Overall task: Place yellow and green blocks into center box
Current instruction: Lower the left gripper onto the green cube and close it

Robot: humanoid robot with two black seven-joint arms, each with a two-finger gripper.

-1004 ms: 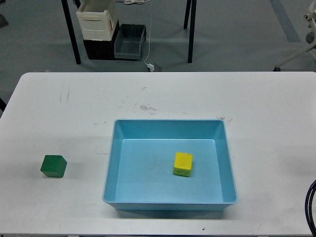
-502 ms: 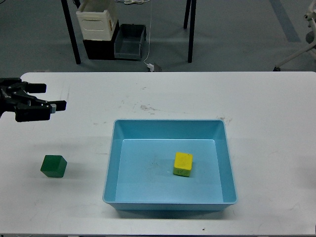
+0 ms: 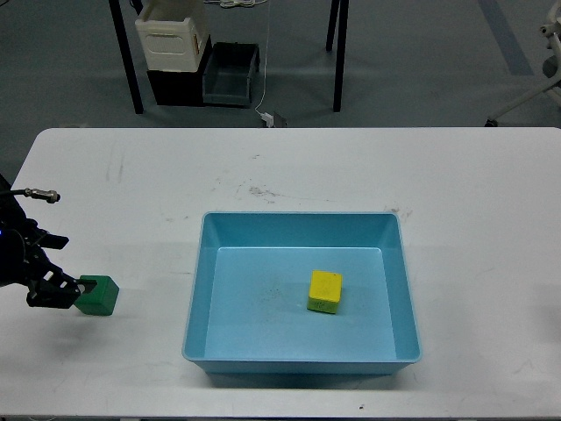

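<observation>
Near edge of white desk bare. Blue box at center, open top. Yellow block inside on box floor, right of middle, clear of all walls. Green block on desk at near left, well apart from box. Left gripper at left edge, higher than green block and not touching it; jaws dark and bunched, spread or pressed together cannot tell. Right gripper out of view. Scuff marks on desk beyond box. Farther back on floor: black table legs, cream crate, grey bin.
</observation>
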